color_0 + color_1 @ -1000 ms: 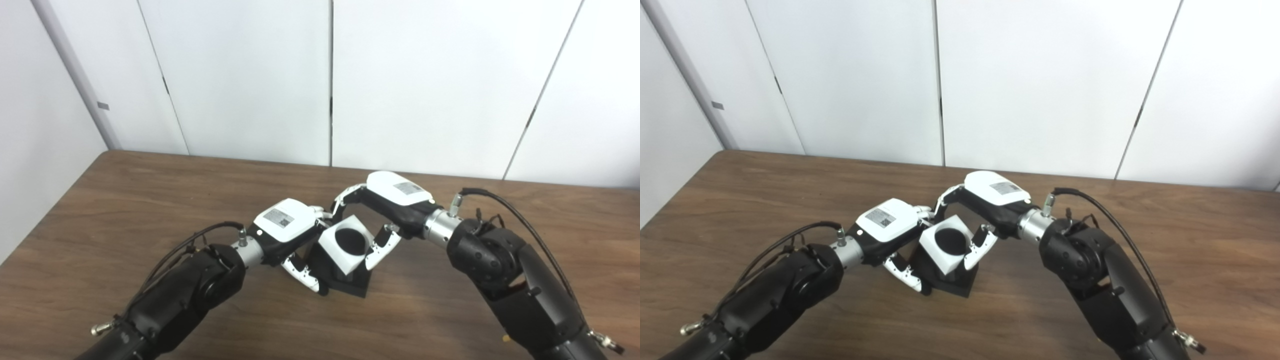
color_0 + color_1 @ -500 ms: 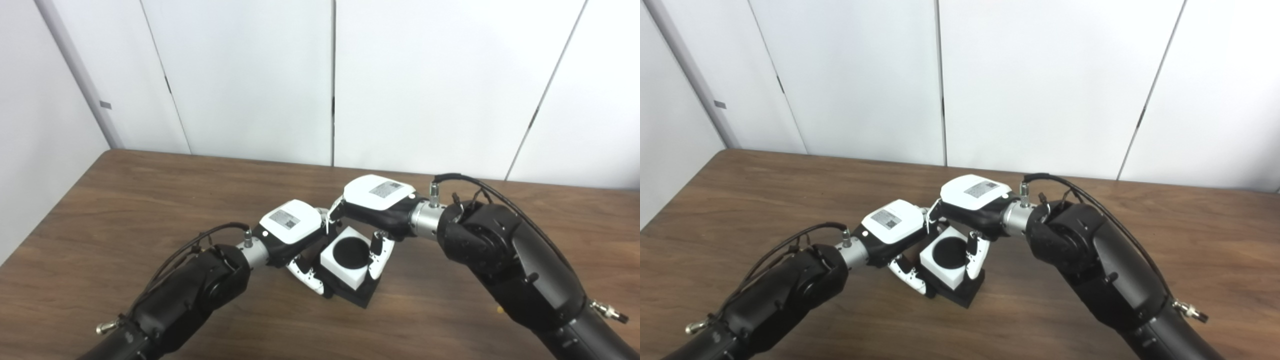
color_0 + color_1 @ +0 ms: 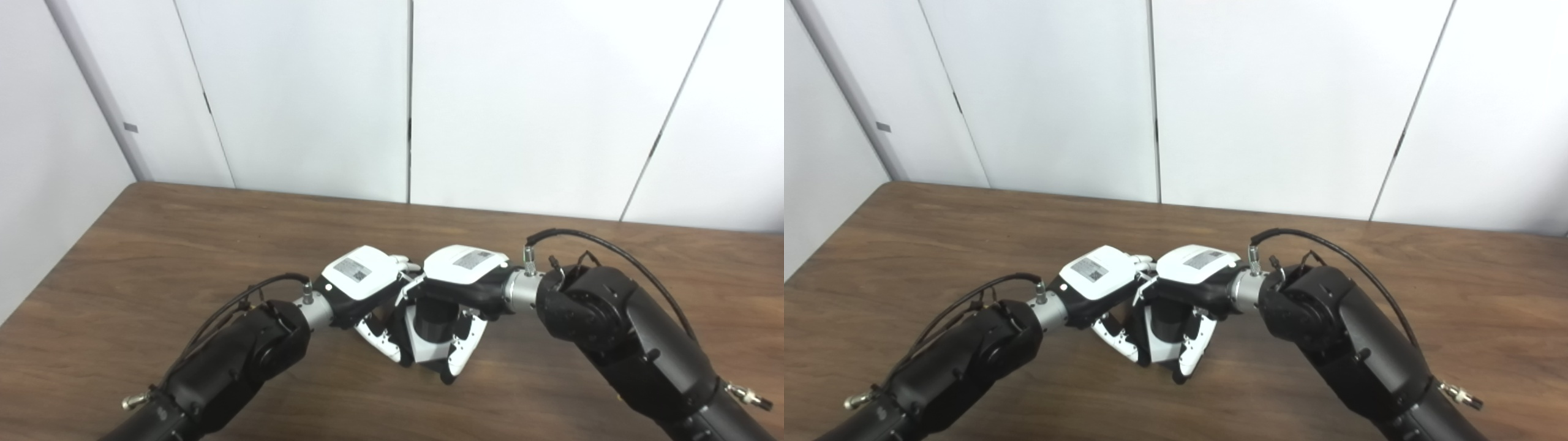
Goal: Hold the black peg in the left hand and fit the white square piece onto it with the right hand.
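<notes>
Two arms meet at the middle of the brown wooden table (image 3: 153, 245), seen from the head cameras. The left hand (image 3: 361, 278) enters from the lower left, its fingers (image 3: 383, 340) curled down against the left side of the black peg (image 3: 433, 315), whose dark round column stands upright between the two hands. The white square piece (image 3: 429, 350) sits low around the column, just below both palms and close to the table surface; whether it is fully seated against the peg's base cannot be told, since the fingers cover that part. The right hand (image 3: 465, 272) reaches in from the lower right, palm directly over the peg top, its fingers (image 3: 462, 352) opening at the right side of the white piece. The backs of the two hands nearly touch.
</notes>
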Controlling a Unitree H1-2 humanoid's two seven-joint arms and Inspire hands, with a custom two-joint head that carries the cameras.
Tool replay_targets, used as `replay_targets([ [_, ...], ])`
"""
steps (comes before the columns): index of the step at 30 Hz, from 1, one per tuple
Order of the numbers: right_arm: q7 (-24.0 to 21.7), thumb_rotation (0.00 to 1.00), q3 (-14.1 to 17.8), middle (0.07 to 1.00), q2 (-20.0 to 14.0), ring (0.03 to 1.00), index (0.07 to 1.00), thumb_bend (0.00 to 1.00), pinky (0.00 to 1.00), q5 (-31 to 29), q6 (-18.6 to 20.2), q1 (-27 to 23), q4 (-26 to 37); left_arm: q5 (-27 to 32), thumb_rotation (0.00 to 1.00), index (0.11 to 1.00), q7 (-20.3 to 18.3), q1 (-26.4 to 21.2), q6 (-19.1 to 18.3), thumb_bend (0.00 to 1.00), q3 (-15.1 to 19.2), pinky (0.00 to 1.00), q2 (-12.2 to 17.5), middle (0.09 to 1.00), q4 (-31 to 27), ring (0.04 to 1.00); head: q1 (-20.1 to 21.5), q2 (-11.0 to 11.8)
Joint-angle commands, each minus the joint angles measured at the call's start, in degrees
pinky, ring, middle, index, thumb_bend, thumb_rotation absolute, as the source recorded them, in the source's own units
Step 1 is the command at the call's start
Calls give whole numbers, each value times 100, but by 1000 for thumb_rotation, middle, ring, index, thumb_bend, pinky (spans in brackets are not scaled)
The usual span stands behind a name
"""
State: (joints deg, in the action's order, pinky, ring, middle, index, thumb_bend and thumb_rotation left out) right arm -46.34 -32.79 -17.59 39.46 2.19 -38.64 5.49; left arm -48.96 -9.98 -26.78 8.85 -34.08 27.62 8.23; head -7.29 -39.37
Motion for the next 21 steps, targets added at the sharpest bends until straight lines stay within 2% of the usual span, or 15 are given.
replay_targets([
  [1,130,325,166,822,-4,846,773,901,813,-37,-6,-228,78,-317,77,494,-431,289,25,521,-311,812,-21,886,265,899,-1,-1],
  [8,328,329,417,844,-43,849,799,899,775,2,20,-153,94,-330,77,493,-467,290,27,522,-319,813,4,882,218,897,45,-5],
  [16,965,271,1126,827,-135,827,792,900,731,-240,-49,50,216,-270,76,493,-458,315,54,522,-291,831,42,879,264,908,227,43],
  [21,1250,247,1675,825,-216,819,795,880,686,-516,139,258,411,-283,75,494,-440,324,76,522,-287,817,72,874,263,902,284,46],
])
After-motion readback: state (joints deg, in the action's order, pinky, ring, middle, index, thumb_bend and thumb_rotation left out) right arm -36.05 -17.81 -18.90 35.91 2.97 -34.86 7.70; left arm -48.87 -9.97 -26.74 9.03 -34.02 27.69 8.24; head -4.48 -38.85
